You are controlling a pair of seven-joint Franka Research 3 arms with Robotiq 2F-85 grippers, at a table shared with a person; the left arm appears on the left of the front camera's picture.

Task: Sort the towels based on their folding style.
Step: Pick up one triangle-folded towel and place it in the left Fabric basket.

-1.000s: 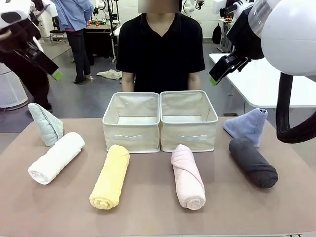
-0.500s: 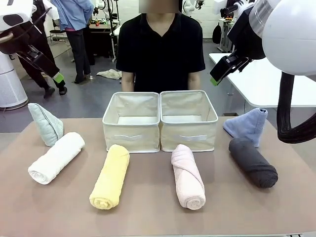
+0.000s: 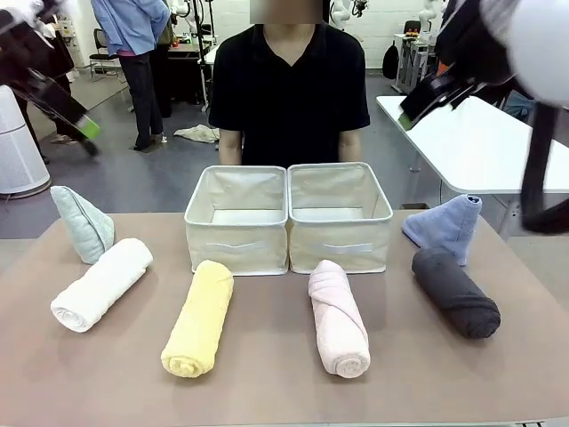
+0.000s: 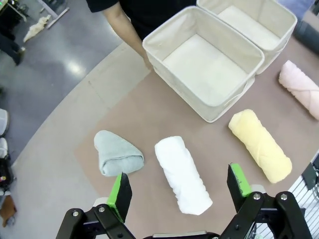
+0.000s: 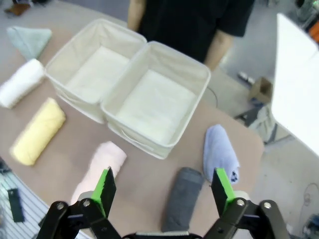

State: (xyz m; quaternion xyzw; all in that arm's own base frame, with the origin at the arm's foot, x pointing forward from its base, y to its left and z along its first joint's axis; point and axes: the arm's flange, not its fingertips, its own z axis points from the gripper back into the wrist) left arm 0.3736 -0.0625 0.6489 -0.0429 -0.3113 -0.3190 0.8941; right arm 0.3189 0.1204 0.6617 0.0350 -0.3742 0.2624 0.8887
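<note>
Six towels lie on the brown table. Rolled: white (image 3: 100,285), yellow (image 3: 198,318), pink (image 3: 338,318), dark grey (image 3: 455,292). Cones: pale mint (image 3: 82,222) at far left, periwinkle-blue (image 3: 444,227) at far right. My left gripper (image 3: 82,126) hangs high over the table's left end; its wrist view has it open (image 4: 179,186) above the white roll (image 4: 182,172) and mint cone (image 4: 117,153). My right gripper (image 3: 413,111) is high at the right, open (image 5: 164,186) above the pink (image 5: 99,167), grey (image 5: 182,199) and blue (image 5: 219,152) towels. Neither holds anything.
Two beige fabric bins (image 3: 236,249) (image 3: 340,247) stand side by side at the table's middle back, both with nothing inside. A person in a black shirt (image 3: 289,80) stands right behind them. A white table (image 3: 471,151) is off to the right.
The right arm has risen and swung to the right. The left gripper has drifted slightly up and left. The towels and bins have not moved.
</note>
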